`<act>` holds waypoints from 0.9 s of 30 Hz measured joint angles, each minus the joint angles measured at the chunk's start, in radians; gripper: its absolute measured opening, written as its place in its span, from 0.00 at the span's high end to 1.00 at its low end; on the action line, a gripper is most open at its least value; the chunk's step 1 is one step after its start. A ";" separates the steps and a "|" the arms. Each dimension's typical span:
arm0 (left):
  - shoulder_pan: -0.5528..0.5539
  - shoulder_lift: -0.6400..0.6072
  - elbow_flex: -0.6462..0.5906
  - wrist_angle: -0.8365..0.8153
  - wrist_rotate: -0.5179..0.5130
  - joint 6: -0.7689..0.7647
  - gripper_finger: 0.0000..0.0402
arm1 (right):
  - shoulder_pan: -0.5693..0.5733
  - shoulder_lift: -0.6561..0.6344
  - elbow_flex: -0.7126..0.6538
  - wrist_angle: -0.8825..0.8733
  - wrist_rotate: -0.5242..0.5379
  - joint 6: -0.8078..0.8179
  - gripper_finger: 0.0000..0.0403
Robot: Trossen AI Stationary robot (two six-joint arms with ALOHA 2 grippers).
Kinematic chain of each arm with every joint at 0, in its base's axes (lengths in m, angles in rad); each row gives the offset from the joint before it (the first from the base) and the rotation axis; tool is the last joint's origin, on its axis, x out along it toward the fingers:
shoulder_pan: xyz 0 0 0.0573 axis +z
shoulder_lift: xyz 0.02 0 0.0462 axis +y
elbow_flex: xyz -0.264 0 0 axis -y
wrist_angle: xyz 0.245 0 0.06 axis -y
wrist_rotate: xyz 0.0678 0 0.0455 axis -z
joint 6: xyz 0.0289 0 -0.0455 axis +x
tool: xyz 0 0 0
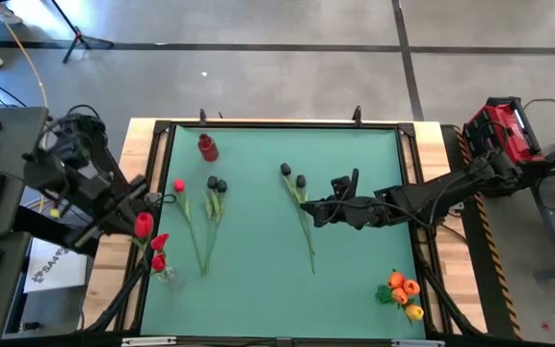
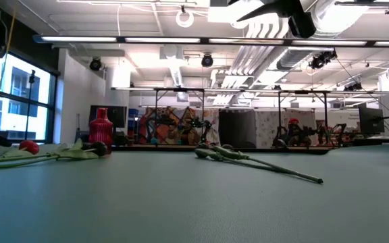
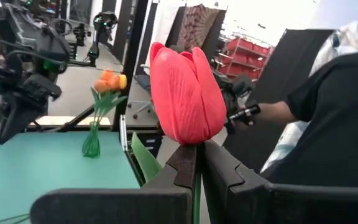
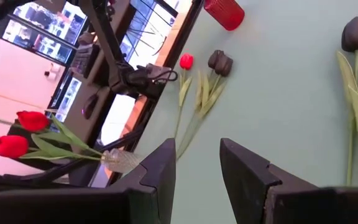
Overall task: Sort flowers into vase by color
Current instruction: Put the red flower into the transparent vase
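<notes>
Left wrist view, left pincer (image 3: 199, 163) clamped on red tulip (image 3: 185, 93), stem hidden

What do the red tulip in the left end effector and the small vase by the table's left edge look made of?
Red tulip: likely fabric or soft plastic, matte, with fine ribbing on the petals. Small vase: clear glass or plastic; stems show through it, and which of the two is unclear.

Green table (image 1: 258, 289) bears loose tulips (image 1: 210, 207), a red vase (image 1: 207, 146), two other vases (image 1: 167, 275).
</notes>
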 joint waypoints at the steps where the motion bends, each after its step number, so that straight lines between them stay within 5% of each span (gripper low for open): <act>1: -0.008 0.000 -0.021 0.021 -0.009 0.009 1.00 | -0.002 0.000 0.000 0.000 0.000 0.000 0.72; 11: -0.065 -0.001 -0.152 0.217 -0.107 0.120 1.00 | -0.018 -0.001 0.000 0.000 -0.012 0.001 0.72; 27: -0.138 0.028 -0.181 0.238 -0.150 0.117 1.00 | -0.043 -0.001 0.000 0.000 -0.056 -0.001 0.72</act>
